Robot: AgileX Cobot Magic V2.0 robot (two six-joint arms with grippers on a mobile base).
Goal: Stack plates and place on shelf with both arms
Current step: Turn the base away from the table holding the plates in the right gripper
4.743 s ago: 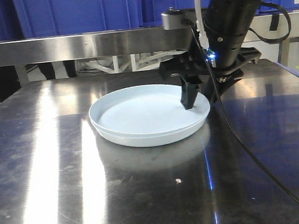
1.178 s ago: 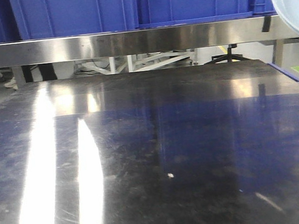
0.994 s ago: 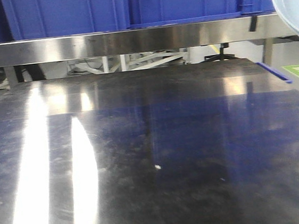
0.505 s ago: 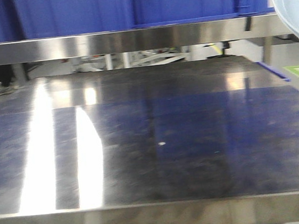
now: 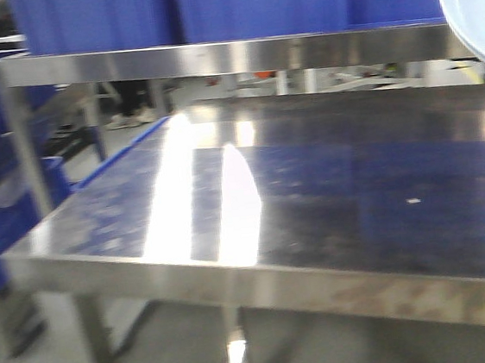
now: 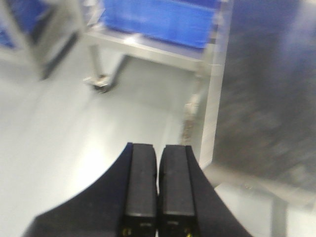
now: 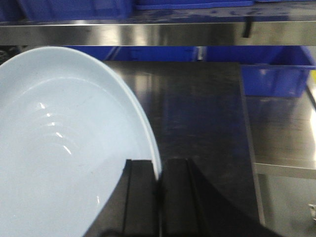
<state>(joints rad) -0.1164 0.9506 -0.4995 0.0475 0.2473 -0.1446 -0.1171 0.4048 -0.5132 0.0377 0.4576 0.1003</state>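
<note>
Pale blue-white and super glossy, the plate is up in the air, off the table, pinched at its rim by the right gripper. The jaws are clamped on the upturned edge, one inside the plate and one outside. The rest of it fans out to the left in the right wrist view. In the front view you only get a sliver of it in the upper right corner. I honestly can't tell if that's one plate or two nested together; it reads as one from here. The left gripper has its jaws pressed together on nothing, hanging over the floor just off the table's edge. Ahead there's a steel shelf over the far edge of the table with blue bins sitting on it. Handling-wise, I'd guess the plate is stiff, so it won't flex, but that slick glaze plus a single pinch point is sketchy. It's a wide plate hanging off one spot on the rim, so there's plenty of leverage for it to pivot or slide out between the jaws. Can't tell if it's ceramic or melamine, so I'd treat it as breakable. The low rim is really the only place to grab. If it were me, I'd open the left gripper and take the rim on the opposite side, so both arms carry it level before it goes on the shelf.
</note>
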